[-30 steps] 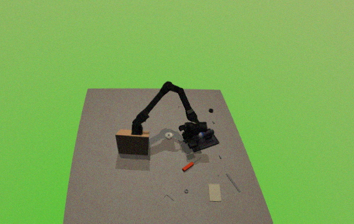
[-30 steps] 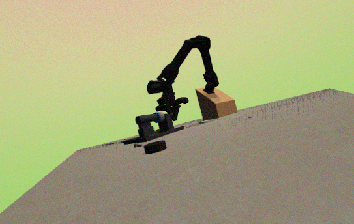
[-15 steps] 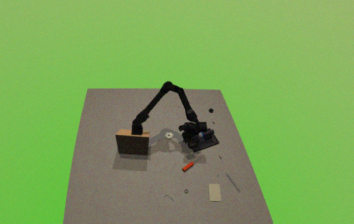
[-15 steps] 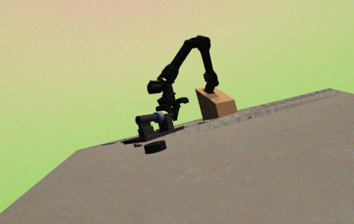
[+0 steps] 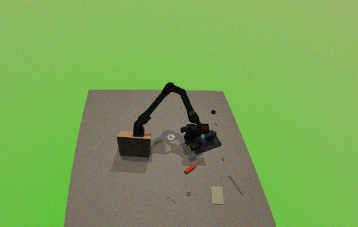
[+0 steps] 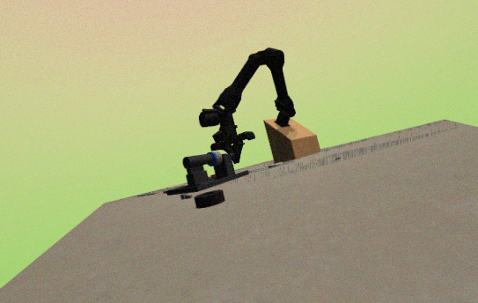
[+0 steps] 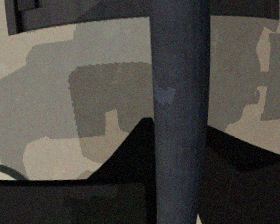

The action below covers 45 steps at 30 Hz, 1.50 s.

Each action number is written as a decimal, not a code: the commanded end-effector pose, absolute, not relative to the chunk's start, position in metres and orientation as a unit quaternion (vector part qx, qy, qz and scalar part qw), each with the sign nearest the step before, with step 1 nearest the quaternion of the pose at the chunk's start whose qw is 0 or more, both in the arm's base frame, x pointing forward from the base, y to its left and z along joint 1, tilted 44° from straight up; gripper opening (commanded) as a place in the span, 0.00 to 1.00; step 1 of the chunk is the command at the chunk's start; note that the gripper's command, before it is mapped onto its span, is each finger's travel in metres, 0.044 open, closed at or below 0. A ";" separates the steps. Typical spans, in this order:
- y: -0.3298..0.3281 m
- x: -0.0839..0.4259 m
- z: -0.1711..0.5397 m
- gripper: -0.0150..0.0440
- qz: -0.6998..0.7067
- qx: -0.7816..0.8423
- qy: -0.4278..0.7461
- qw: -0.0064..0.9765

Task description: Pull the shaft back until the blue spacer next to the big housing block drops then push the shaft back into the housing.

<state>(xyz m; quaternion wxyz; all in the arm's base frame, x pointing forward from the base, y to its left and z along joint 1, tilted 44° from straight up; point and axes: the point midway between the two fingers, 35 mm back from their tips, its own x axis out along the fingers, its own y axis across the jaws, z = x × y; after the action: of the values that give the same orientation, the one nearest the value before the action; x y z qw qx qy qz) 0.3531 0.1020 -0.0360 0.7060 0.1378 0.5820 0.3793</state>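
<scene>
My gripper (image 6: 237, 158) (image 7: 162, 126) is shut on the dark blue-grey shaft (image 7: 181, 60), which runs upright through the wrist view between the fingers. The dark fixture stands on its base plate (image 5: 213, 146), with a dark cylinder (image 6: 195, 161) on one upright block (image 6: 197, 176) and a second upright block (image 6: 225, 166) nearer my gripper. The blue spacer (image 6: 217, 158) sits between the blocks at shaft height, beside a pale ring. A blue patch also shows in the top view (image 5: 204, 136). Exact gaps and the other spacers are too dark or small to tell.
The arm stands on a wooden block (image 5: 134, 146) (image 6: 306, 144). A black ring (image 5: 213, 112) (image 6: 209, 199) lies beyond the fixture. An orange-red handle (image 5: 190, 169), a pale disc (image 5: 171, 137), a cream card (image 5: 217, 195), a grey rod (image 5: 235, 185) and small parts lie around.
</scene>
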 end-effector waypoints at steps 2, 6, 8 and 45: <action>0.102 0.352 -0.036 0.25 0.381 0.136 0.581 0.706; 0.102 0.352 -0.036 0.25 0.381 0.136 0.581 0.706; 0.102 0.352 -0.036 0.25 0.381 0.136 0.581 0.706; 0.101 0.349 -0.037 0.25 0.381 0.136 0.581 0.706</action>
<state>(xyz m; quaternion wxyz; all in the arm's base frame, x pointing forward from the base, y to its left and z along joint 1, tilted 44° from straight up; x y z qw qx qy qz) 0.3492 0.1010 -0.0373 0.7060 0.1377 0.5820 0.3793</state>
